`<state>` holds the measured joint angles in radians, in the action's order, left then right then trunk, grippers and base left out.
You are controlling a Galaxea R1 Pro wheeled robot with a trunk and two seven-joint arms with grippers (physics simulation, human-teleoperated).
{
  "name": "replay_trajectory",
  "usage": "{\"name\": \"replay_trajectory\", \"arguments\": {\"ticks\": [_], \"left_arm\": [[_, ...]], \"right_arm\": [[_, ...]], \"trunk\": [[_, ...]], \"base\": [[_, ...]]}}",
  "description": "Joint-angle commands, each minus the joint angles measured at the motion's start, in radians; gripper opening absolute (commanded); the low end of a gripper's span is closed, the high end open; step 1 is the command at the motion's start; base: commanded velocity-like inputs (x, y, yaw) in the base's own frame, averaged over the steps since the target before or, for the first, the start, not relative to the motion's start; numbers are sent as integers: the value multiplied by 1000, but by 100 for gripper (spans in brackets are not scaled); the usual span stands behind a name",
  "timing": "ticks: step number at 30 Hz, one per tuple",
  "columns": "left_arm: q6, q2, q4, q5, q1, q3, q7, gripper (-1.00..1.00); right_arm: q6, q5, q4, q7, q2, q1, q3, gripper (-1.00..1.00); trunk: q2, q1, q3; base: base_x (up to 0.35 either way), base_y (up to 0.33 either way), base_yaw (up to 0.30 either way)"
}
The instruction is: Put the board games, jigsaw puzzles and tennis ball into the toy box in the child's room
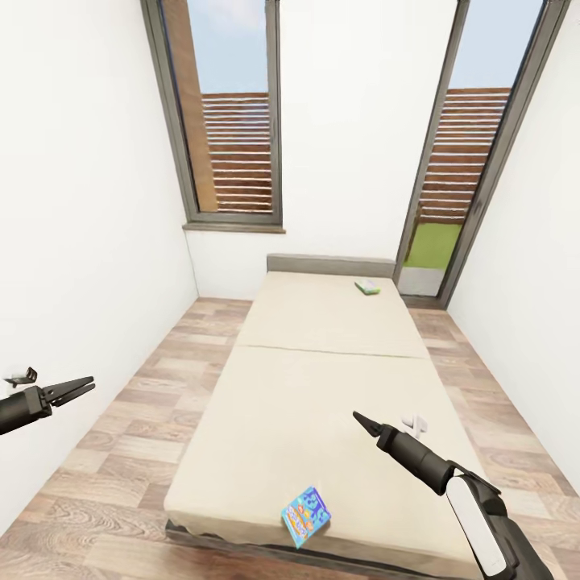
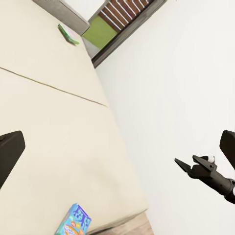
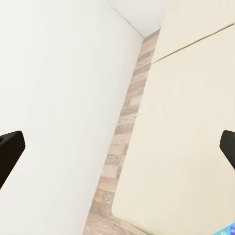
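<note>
- One bed [image 1: 322, 379], its beige mattress in two sections.
- One low grey headboard [image 1: 330, 264].
- Two board games on the mattress: a blue one [image 1: 306, 515] near the foot edge, and a white-and-green one [image 1: 368, 287] near the headboard.
- Two tall grey-framed windows: one [image 1: 229, 113] toward the left, one [image 1: 475, 153] toward the right.
- Two grippers: the left gripper [image 1: 84, 385] and the right gripper [image 1: 361, 420].
- One wood-plank floor [image 1: 121, 435].
</note>
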<state>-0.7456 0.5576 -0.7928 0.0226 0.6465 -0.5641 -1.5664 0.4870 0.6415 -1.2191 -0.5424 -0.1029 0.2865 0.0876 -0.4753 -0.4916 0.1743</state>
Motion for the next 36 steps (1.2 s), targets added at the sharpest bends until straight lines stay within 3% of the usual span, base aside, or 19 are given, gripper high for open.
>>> {"name": "replay_trajectory", "arguments": {"ticks": [1,36], "left_arm": [[-11,0,0,-1,1,0,-4,100],[-11,-2,0,-1,1,0,-4,100]], "right_arm": [[9,7,0,-1,0,1,1,100],[9,8,0,-1,0,1,1,100]], "trunk": [[-2,-1,0],[-2,-1,-57]], "base": [[0,0,0],[25,24,0]]}}
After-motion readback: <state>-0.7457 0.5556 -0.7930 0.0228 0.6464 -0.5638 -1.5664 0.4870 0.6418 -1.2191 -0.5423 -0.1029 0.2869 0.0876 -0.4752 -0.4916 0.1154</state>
